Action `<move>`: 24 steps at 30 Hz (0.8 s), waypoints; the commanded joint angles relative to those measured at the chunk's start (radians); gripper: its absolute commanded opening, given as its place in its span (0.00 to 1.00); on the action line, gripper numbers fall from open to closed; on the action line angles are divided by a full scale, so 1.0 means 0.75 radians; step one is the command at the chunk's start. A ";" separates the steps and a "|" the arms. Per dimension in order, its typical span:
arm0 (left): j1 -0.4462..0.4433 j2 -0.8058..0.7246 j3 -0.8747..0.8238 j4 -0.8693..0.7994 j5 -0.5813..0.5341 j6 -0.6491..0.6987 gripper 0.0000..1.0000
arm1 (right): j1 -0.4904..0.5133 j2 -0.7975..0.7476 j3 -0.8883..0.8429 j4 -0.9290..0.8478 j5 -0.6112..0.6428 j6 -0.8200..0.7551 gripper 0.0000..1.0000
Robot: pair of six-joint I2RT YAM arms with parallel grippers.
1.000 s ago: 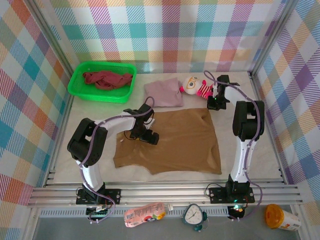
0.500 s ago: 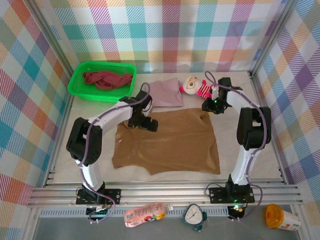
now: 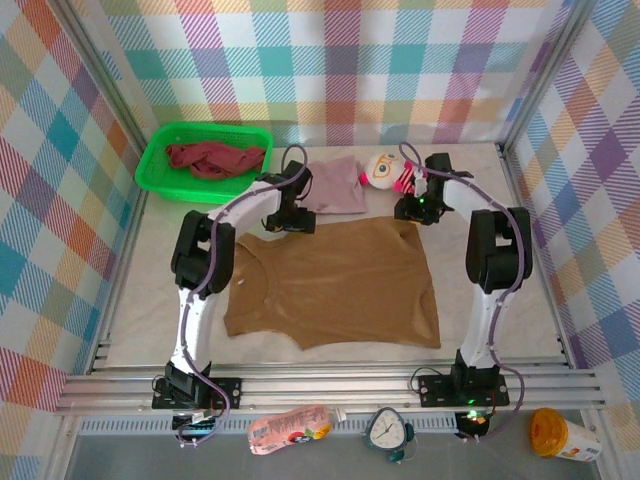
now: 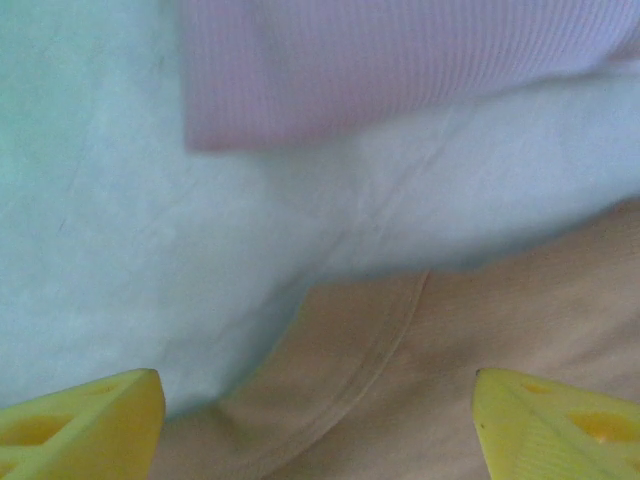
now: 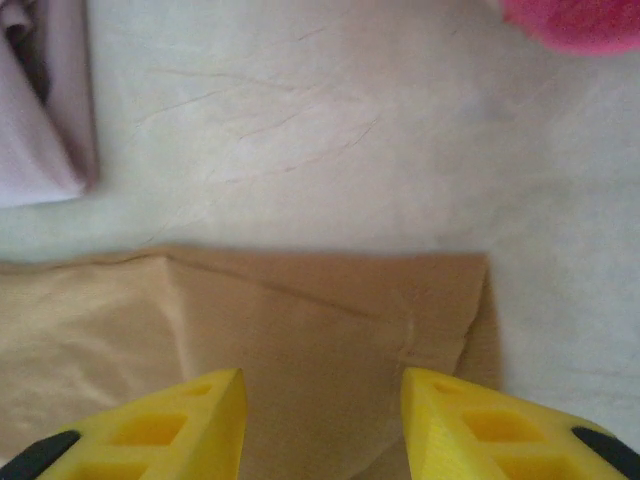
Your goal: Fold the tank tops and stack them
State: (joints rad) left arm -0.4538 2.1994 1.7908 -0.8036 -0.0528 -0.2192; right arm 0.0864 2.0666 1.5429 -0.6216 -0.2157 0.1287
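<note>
The left gripper [image 4: 315, 385] and the right gripper [image 5: 322, 385] are spread apart over the far edge of the flat brown tank top [image 3: 340, 280], holding nothing.

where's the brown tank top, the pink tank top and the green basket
brown tank top [image 3: 340, 285], top view, middle of the spread cloth
pink tank top [image 3: 335, 190], top view, middle of the folded cloth
green basket [image 3: 200, 190], top view, near rim

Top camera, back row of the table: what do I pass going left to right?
green basket, with the maroon tank top lying in it → pink tank top, folded → plush toy
</note>
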 commanded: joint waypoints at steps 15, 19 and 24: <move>0.061 0.154 0.140 0.089 0.201 -0.020 0.48 | -0.042 0.251 0.284 -0.130 -0.027 -0.093 0.46; 0.064 0.176 0.149 0.096 0.207 -0.014 0.40 | -0.040 0.272 0.320 -0.185 -0.044 -0.121 0.43; 0.067 0.176 0.160 0.096 0.228 -0.005 0.26 | -0.041 0.212 0.223 -0.168 -0.055 -0.144 0.41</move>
State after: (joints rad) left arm -0.4126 2.3104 1.8832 -0.7483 0.0864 -0.2344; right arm 0.0505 2.2467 1.7500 -0.7120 -0.2176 0.0532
